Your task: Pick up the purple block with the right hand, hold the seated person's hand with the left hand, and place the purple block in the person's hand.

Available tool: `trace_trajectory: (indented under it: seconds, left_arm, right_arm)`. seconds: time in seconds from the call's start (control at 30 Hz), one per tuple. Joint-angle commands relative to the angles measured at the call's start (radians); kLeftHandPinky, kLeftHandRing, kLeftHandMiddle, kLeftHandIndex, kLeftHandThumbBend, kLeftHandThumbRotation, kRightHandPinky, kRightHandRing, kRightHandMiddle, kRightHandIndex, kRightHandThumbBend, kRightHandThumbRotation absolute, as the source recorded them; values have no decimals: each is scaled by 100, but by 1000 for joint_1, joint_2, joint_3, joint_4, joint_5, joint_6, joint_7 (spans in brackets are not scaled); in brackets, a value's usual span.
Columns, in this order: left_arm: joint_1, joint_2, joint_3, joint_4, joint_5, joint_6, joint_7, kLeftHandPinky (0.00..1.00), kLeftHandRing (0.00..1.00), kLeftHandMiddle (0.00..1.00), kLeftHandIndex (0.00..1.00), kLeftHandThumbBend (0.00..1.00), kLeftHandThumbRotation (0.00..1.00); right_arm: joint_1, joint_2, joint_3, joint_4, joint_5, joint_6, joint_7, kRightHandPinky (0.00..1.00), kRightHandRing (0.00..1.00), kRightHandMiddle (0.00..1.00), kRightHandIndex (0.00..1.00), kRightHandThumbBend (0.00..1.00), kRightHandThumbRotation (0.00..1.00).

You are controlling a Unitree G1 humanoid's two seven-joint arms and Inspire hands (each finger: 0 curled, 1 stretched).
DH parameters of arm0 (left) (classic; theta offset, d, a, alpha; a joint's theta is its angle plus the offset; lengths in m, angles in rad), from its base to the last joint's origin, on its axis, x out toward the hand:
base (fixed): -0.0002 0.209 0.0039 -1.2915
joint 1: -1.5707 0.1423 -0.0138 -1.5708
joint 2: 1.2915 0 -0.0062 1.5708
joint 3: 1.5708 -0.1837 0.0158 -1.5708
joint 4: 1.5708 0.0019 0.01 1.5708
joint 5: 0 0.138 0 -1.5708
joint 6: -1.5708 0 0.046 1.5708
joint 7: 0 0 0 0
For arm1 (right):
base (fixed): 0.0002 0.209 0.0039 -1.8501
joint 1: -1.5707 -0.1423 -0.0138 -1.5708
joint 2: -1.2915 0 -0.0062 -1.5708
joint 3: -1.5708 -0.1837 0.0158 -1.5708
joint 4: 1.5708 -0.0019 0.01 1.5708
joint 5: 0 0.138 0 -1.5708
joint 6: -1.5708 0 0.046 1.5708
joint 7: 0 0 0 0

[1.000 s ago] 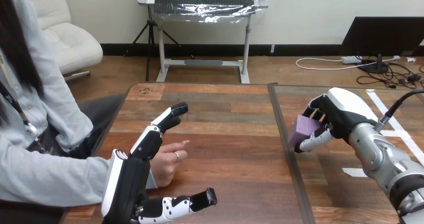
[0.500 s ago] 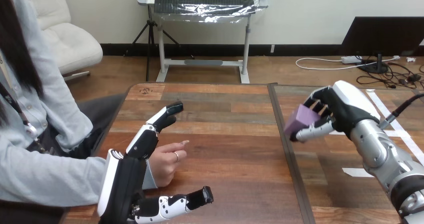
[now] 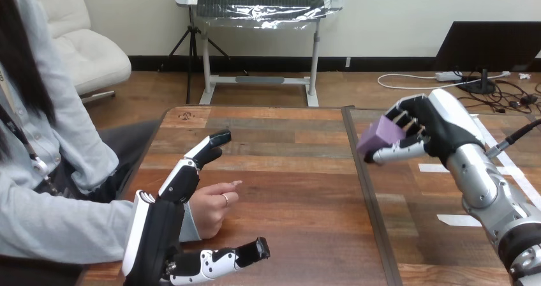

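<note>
My right hand (image 3: 432,125) is raised above the table at the right, its fingers and thumb curled round the purple block (image 3: 380,135), which hangs clear of the wood. At the lower left my left hand (image 3: 167,232) stands open on edge, fingers stretched forward and thumb out toward the right. The person's hand (image 3: 213,204) rests on the table loosely curled, just right of my left palm and between its fingers and thumb. I cannot tell whether the two touch; nothing of my left hand is curled round it.
The wooden table (image 3: 287,190) has a dark seam (image 3: 370,209) running front to back at the right of centre. White tape strips (image 3: 454,220) lie on the right part. The person's sleeved forearm (image 3: 64,228) lies along the left edge.
My right hand has lifted the purple block higher and carried it a little to the left. My left hand has eased slightly left. The person's hand has stayed put.
</note>
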Motion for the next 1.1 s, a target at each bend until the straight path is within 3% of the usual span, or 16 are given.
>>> trace_trajectory:
  seconds: [0.0, 0.37, 0.57, 0.77, 1.07]
  left_arm:
    - [-37, 16, 5, -37, -4, 22, 0, 88, 89, 87, 83, 100, 40]
    - [-34, 36, 14, -60, 4, 55, 2, 92, 92, 90, 86, 100, 40]
    - [-37, 43, 48, -67, 51, 69, 27, 91, 92, 91, 87, 100, 41]
    - [-35, 43, 95, -92, 135, 109, 81, 90, 92, 91, 88, 100, 44]
    - [-37, 72, 157, -142, 320, 185, 213, 91, 93, 92, 89, 100, 47]
  right_arm:
    - [-18, -21, -45, -74, 40, -34, -8, 34, 39, 46, 51, 78, 0]
    - [8, -10, -80, -116, 86, -46, 9, 31, 37, 45, 50, 77, 0]
    - [19, -2, -94, -123, 102, -53, 10, 32, 38, 46, 51, 76, 0]
    - [30, 9, -112, -126, 132, -64, 24, 33, 39, 48, 52, 75, 0]
    - [49, 19, -109, -142, 136, -86, 10, 33, 39, 47, 52, 73, 0]
